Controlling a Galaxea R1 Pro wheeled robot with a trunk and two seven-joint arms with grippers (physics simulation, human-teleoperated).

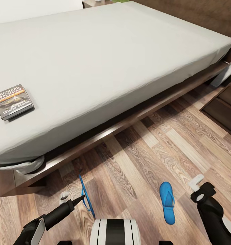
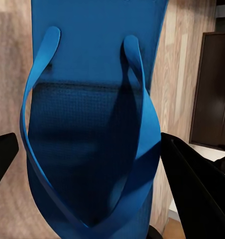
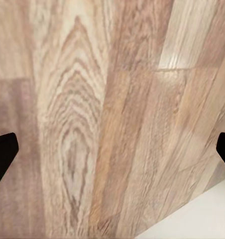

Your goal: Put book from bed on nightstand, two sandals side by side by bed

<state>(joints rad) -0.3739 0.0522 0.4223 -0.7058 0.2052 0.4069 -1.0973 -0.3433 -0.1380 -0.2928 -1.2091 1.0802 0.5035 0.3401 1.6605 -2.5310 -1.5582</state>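
sandal (image 2: 92, 129) held edge-up betw left end effector (image 1: 74, 200) fingers — other sandal (image 1: 167, 202) flat nearby

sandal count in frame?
2. One sandal lies flat on the floor near the right hand; the other stands on edge at the left hand.

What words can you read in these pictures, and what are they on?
"RICHARD BACHMAN": white letters at the top of the book lying on the bed.
"Wielki Marsz": near the bottom of the same cover.
Orange band between them: has small letters, too blurred to read.
Nothing else carries words.
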